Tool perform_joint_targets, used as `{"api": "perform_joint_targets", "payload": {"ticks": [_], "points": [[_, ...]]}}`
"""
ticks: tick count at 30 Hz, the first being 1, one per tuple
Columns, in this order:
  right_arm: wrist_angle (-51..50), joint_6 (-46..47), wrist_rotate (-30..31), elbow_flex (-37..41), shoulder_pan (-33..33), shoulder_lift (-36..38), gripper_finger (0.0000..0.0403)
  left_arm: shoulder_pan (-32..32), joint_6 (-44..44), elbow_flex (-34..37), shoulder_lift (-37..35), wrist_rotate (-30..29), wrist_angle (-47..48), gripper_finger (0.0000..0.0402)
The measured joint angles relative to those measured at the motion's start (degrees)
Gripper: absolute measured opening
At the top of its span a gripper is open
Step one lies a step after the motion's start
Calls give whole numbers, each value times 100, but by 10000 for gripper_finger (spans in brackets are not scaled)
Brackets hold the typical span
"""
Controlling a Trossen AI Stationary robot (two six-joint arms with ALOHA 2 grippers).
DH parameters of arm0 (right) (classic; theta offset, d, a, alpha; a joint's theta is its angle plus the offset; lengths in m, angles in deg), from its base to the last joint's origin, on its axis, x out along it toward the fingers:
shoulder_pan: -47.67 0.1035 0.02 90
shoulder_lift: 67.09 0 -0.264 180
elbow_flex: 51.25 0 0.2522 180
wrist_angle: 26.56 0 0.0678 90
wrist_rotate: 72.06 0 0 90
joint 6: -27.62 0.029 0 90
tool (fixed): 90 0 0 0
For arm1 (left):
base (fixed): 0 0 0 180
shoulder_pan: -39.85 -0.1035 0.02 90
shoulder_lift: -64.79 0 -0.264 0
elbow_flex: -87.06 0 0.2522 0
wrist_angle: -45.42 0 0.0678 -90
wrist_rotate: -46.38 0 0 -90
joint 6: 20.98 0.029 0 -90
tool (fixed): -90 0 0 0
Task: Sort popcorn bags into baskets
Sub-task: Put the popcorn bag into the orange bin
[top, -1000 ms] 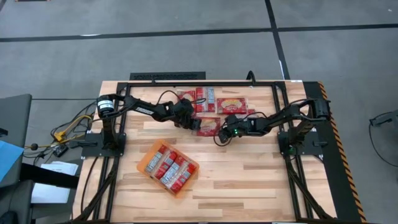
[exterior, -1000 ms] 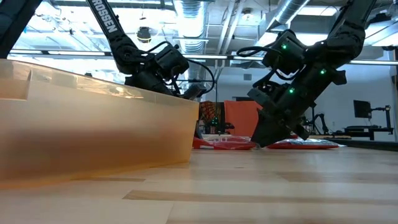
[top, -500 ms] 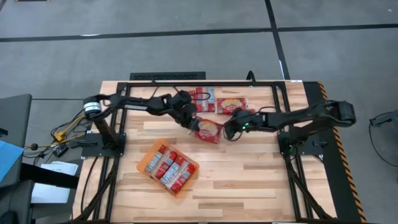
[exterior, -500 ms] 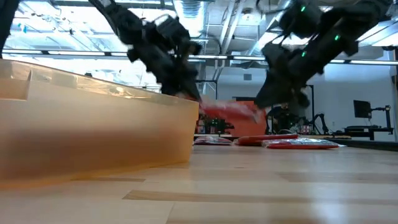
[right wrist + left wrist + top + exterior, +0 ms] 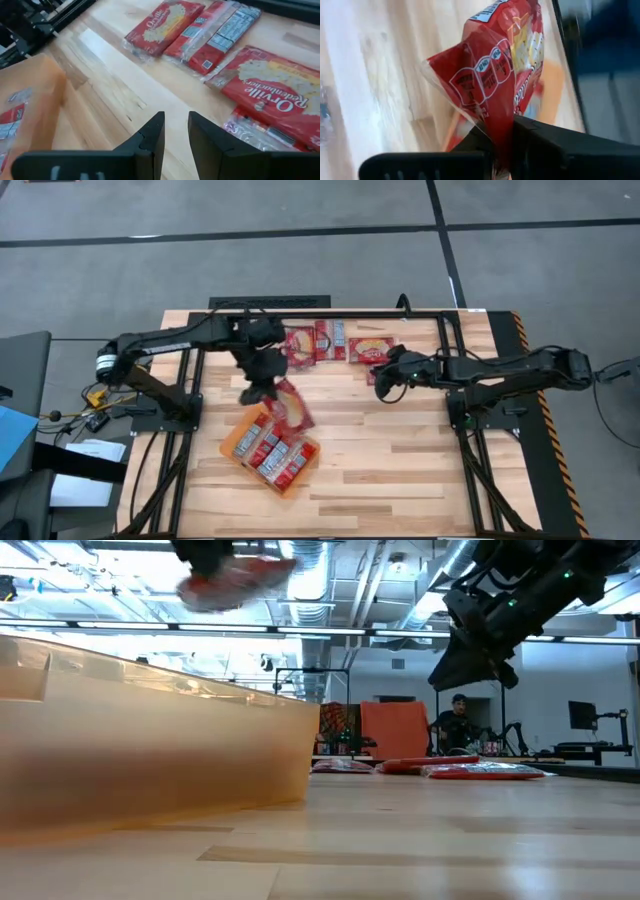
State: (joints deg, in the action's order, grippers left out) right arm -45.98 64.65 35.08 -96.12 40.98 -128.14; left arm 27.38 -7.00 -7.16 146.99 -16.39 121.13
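the wooden tabletop (image 5: 400, 460) carries an orange basket (image 5: 232, 442) near its front-left part, with popcorn bags (image 5: 275, 455) inside. more bags (image 5: 340, 342) lie at the back edge. the left gripper (image 5: 262, 388) is clenched on one popcorn bag (image 5: 291, 406), held above the basket's back corner. the right gripper (image 5: 380, 379) hovers, fingers parted, empty, near the back bags.
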Motion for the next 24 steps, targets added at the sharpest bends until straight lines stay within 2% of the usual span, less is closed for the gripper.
{"api": "perform_joint_targets", "payload": {"ticks": [4, 8, 15, 24], "points": [[51, 47, -3, 2, 73, -227, 113, 402, 1091, -344, 24, -571, 1013, 13], [52, 176, -24, 0, 151, -416, 113, 791, 1769, -233, 40, -1042, 1304, 11], [24, 217, -48, 0, 270, -589, 113, 1315, 2322, 38, 41, -1307, 1327, 12], [72, 310, -42, 0, 296, -585, 113, 1694, 2849, 611, 41, -1741, 1401, 12]]}}
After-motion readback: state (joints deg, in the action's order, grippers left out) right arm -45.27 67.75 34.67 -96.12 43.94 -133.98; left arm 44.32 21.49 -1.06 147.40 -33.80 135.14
